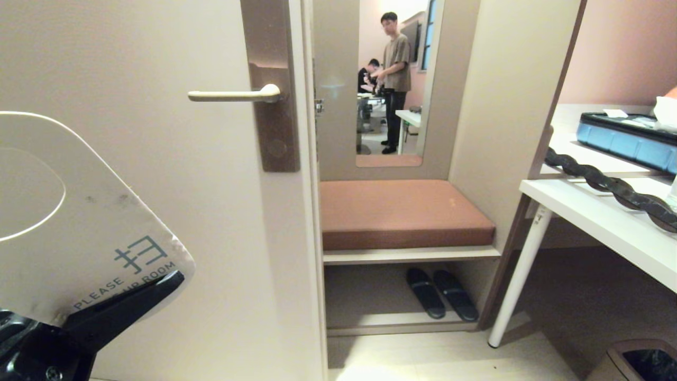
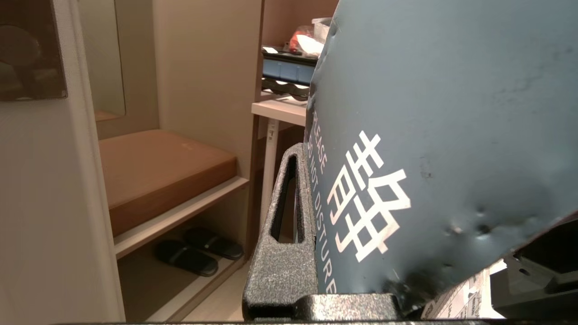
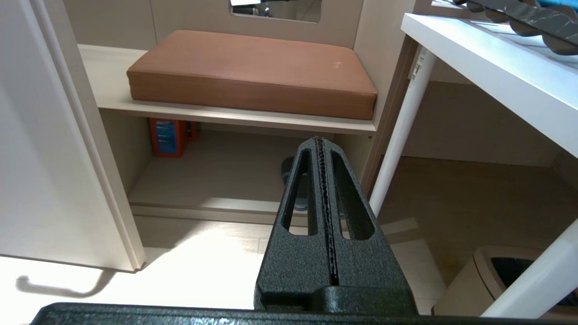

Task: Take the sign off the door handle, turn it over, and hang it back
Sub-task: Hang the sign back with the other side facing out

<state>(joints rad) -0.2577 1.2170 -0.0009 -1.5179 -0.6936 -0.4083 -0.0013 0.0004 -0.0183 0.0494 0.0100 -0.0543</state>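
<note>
**While one claw grips the sign, the handle hangs bare**

Although the door handle (image 1: 232, 96) stands empty, a single cream lever jutting level from its tall brown plate (image 1: 274, 116), the sign (image 1: 79, 222) is off it and low at the left of the head view, well apart from the lever. One sign only is in sight. Its white face, with one blue-grey character and the words PLEASE and ROOM partly readable, is turned to the head camera; its grey-blue face (image 2: 433, 135), with one white character and PLEASE DO NOT DISTURB partly covered, is turned to the left wrist camera. The round hole sits at the sign's upper end, cut off by the frame edge.

The left gripper (image 1: 127, 301) is clamped narrow on the sign's lower, lettered end, one black finger (image 2: 289, 212) lying against the grey-blue face. The right gripper (image 3: 323, 203) holds nothing, its two fingers pressed together, pointing roughly level toward the shelf under the bench.

Beyond the door edge there is one brown cushion (image 1: 402, 211) on a bench, two dark slippers (image 1: 439, 293) on the shelf beneath, one mirror (image 1: 394, 79) showing two people, one white table (image 1: 608, 217) at the right, and one bin (image 1: 634, 360) in the corner.
</note>
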